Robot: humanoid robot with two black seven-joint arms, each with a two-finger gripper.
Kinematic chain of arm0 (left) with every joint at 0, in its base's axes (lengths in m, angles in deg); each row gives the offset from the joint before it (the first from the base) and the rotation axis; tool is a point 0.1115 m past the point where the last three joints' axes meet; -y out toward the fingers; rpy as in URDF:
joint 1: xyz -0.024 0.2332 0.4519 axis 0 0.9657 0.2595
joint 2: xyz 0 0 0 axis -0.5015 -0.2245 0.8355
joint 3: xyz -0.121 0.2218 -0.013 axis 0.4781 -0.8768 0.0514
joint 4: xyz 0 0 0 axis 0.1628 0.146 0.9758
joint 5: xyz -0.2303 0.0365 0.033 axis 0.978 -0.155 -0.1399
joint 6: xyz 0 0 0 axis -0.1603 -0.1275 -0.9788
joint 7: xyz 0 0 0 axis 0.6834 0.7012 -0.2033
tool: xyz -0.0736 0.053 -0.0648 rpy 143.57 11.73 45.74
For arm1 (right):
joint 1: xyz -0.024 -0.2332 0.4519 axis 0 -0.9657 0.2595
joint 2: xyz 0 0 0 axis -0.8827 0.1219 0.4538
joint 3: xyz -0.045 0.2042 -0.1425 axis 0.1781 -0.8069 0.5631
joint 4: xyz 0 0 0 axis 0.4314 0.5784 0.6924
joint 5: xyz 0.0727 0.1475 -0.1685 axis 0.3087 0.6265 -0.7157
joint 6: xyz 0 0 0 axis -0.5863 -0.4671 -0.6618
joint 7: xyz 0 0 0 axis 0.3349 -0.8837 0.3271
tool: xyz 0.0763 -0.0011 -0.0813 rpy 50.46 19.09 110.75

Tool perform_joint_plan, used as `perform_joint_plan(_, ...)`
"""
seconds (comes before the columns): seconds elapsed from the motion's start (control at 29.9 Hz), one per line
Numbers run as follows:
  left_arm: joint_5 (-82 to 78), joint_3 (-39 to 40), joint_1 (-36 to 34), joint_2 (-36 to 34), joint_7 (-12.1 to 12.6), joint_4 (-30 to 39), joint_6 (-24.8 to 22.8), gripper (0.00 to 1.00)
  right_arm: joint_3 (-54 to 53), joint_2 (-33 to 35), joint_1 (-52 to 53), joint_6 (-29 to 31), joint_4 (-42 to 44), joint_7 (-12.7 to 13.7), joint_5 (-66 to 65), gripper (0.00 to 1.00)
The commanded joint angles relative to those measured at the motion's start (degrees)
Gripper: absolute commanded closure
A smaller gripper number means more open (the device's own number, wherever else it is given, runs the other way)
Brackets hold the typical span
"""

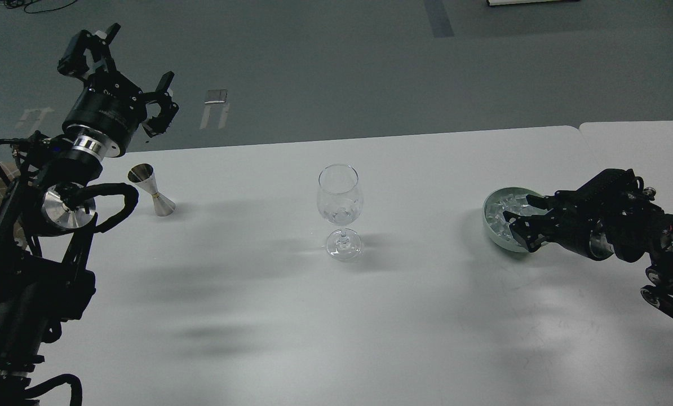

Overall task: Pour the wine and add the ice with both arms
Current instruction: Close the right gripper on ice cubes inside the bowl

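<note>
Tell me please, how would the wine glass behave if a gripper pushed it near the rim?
The wine glass would probably tip: its bowl is wide above a thin stem and small foot. Clear and thin, it likely breaks easily, and seems slippery.

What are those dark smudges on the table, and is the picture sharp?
Head view: the smudges are soft shadows on the table, likely of the arms, so the light is diffuse. The glass and jigger look sharp. Brighter patches lie front right. The right end effector at the ice bowl is dark, with little detail.
</note>
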Motion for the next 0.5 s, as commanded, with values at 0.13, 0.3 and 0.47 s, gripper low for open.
perform_joint_plan(0.13,0.0,0.0,0.2,-0.1,0.2,0.4,0.0,0.02,-0.3,0.8,0.0,-0.4,-0.4,-0.2,0.3,0.43)
perform_joint_plan(0.3,0.0,0.0,1.1,0.0,0.2,0.5,0.0,0.02,-0.9,0.8,-0.5,-2.4,-0.1,-0.2,0.5,0.43)
perform_joint_plan(0.47,0.0,-0.1,1.4,0.2,0.2,0.5,0.0,0.02,-1.0,0.6,-1.7,-2.6,0.2,-0.2,0.5,0.43)
